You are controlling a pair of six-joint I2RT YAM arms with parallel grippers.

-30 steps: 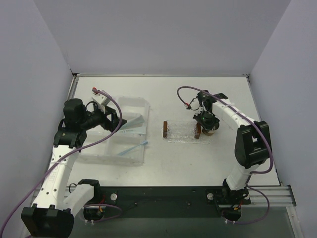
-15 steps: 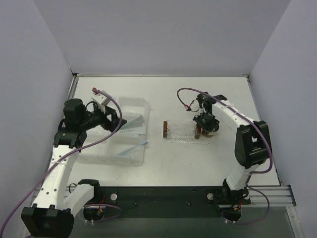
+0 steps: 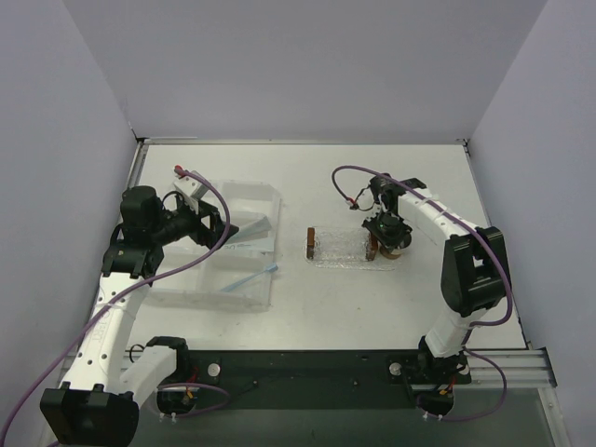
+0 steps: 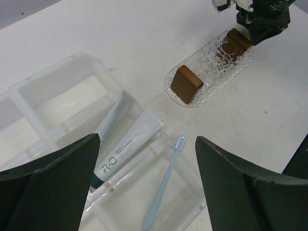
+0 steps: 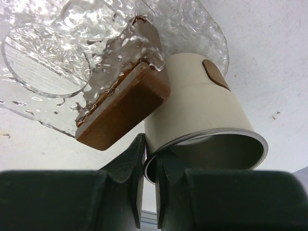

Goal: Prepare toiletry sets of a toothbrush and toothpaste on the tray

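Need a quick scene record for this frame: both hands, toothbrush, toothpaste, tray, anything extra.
left hand: open, holding nothing, above the box
right hand: shut on the rim of the cup
toothpaste: lying in the box
toothbrush: lying in the box, beside the toothpaste
tray: right of the box, a brown block at each end, no toothbrush or toothpaste on it
cup: at the tray's right end, beside a brown block

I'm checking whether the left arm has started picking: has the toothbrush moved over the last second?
No. The toothbrush lies at the same slant in the clear box, its head by the same right edge.
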